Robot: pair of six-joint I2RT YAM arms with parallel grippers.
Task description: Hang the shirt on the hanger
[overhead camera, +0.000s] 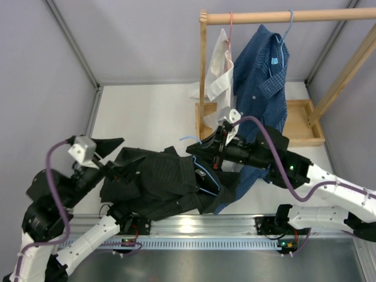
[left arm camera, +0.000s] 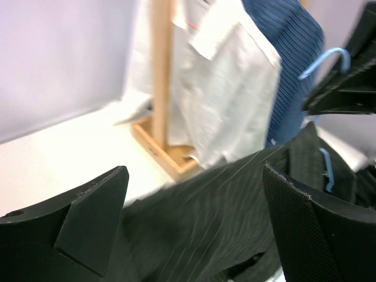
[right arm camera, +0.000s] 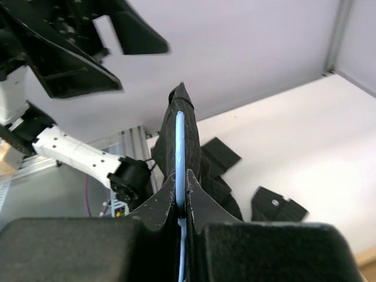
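The right arm is stretched high above the surface [overhead camera: 147,111], with its forearm nearly level and its wrist pointing toward the left arm. The right hand [right arm camera: 183,183] is clamping fully closed on the thin light-blue hanger [right arm camera: 180,138], whose bar is running straight out ahead of the fingertips. The black shirt [overhead camera: 158,179] is draping over that bar and spreading from there toward the left hand [left arm camera: 194,176]. The left arm is standing bent above its base, with the hand pointing about level at the left end of the garment. Its fingers [left arm camera: 305,226] are standing wide apart and gripping nothing, and fabric is lying between and below them. A wooden rack [left arm camera: 160,76] carrying a white shirt [left arm camera: 229,88] is standing beyond the left hand.
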